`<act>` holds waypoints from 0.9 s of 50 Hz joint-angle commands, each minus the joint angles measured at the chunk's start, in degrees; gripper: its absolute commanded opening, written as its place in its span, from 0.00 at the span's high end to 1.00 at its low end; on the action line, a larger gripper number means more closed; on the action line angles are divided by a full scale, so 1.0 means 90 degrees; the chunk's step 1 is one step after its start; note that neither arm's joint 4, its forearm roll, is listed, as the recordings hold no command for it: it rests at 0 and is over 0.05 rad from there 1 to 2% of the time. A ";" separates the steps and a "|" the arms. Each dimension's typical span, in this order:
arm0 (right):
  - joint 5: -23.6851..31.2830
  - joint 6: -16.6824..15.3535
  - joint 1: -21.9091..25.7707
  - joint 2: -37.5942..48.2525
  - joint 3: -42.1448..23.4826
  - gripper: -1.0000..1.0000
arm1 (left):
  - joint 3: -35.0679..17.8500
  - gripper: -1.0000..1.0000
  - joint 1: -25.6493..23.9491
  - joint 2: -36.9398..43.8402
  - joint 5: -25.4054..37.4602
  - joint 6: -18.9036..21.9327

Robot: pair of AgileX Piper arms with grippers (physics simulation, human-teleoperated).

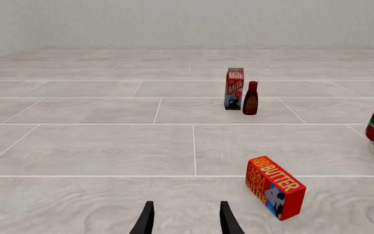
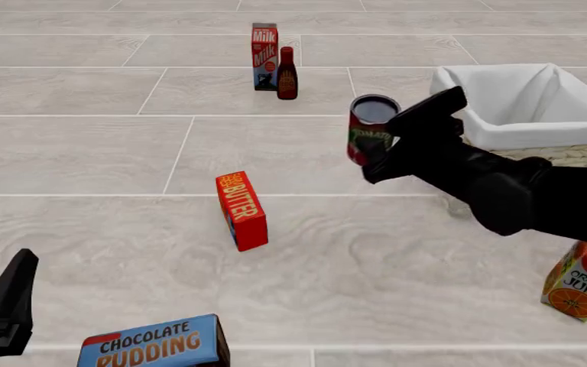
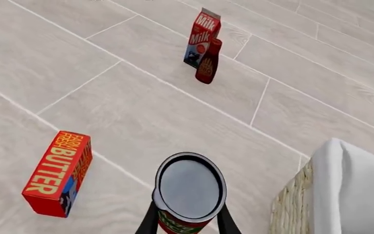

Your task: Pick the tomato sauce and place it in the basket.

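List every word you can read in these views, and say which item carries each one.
"Milk": milk carton
"FARM FRESH BUTTER": butter box
"CHOCOLATE PUDDING": pudding box
"ORANGE JUICE": juice carton
Tomato sauce can lettering: too blurred to read.
Dark bottle: no readable label.

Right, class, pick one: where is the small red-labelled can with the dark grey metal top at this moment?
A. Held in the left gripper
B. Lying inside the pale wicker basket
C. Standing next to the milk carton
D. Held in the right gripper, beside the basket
D: the small red-labelled can is clamped between the right gripper's fingers, short of the cloth-lined pale wicker basket, not in it.
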 commanded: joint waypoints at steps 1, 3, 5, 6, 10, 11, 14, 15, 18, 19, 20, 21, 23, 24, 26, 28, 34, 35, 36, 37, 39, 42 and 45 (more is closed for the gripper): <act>0.0288 0.0019 -0.0156 -0.0241 -0.0181 1.00 | 0.0000 0.00 0.0000 -0.0001 0.0000 0.0001; 0.0334 -0.0002 -0.0189 -0.0270 -0.0209 1.00 | 0.0000 0.00 -0.0001 0.0000 0.0000 0.0000; 0.0410 -0.0039 -0.0246 -0.0314 -0.0269 1.00 | 0.0000 0.00 0.0000 -0.0001 0.0000 0.0001; 0.0411 -0.0039 -0.0246 -0.0315 -0.0270 1.00 | 0.0000 0.00 0.0000 -0.0001 0.0000 0.0001; 0.0655 -0.0035 -0.0359 -0.0436 -0.0445 1.00 | 0.0000 0.00 0.0000 0.0001 0.0000 -0.0001; 0.0745 0.0001 -0.0363 -0.0462 -0.0504 1.00 | 0.0000 0.00 -0.0003 0.0000 0.0000 0.0001; 0.0897 -0.0083 -0.0428 -0.0505 -0.0608 1.00 | 0.0000 0.00 0.0001 0.0001 0.0000 -0.0001; 0.0928 -0.0083 -0.0443 -0.0516 -0.0633 1.00 | 0.0000 0.00 0.0001 0.0000 0.0000 0.0001; 0.1066 -0.0125 -0.0511 -0.0542 -0.0741 1.00 | 0.0000 0.00 -0.0001 0.0001 0.0000 0.0001; 0.1095 -0.0128 -0.0515 -0.0544 -0.0764 1.00 | 0.0000 0.00 -0.0001 0.0000 0.0000 0.0001; 0.1141 -0.0150 -0.0554 -0.0557 -0.0811 1.00 | 0.0000 0.00 0.0000 0.0000 0.0000 0.0002; 0.1164 -0.0163 -0.0565 -0.0561 -0.0836 1.00 | 0.0000 0.00 -0.0001 0.0001 0.0000 0.0000; 0.1218 -0.0185 -0.0578 -0.0565 -0.0883 1.00 | 0.0000 0.00 0.0002 0.0001 0.0000 -0.0001; 0.1247 -0.0195 -0.0590 -0.0563 -0.0914 1.00 | 0.0000 0.00 0.0000 -0.0001 0.0000 -0.0001; 0.1329 -0.0215 -0.0634 -0.0547 -0.1010 1.00 | 0.0000 0.00 0.0000 0.0000 0.0000 0.0000; 0.1418 -0.0261 -0.0657 -0.0546 -0.1098 1.00 | 0.0000 0.00 -0.0001 0.0001 0.0000 0.0001; 0.1528 -0.0346 -0.0785 -0.0535 -0.1215 1.00 | 0.0000 0.00 0.0000 -0.0001 0.0000 0.0000; 0.1541 -0.0338 -0.0829 -0.0541 -0.1237 1.00 | 0.0000 0.00 0.0000 0.0000 0.0000 0.0001; 0.1556 -0.0341 -0.0844 -0.0539 -0.1252 1.00 | 0.0000 0.00 -0.0001 0.0001 0.0000 -0.0001; 0.1571 -0.0363 -0.0879 -0.0541 -0.1265 1.00 | 0.0000 0.00 0.0000 0.0000 0.0000 0.0001; 0.1590 -0.0368 -0.0946 -0.0545 -0.1288 1.00 | 0.0000 0.00 0.0000 0.0001 0.0000 0.0000; 0.1611 -0.0394 -0.0985 -0.0568 -0.1298 1.00 | 0.0000 0.00 0.0000 0.0000 0.0000 0.0001; 0.1624 -0.0428 -0.1102 -0.0591 -0.1325 1.00 | 0.0000 0.00 0.0000 0.0000 0.0000 0.0001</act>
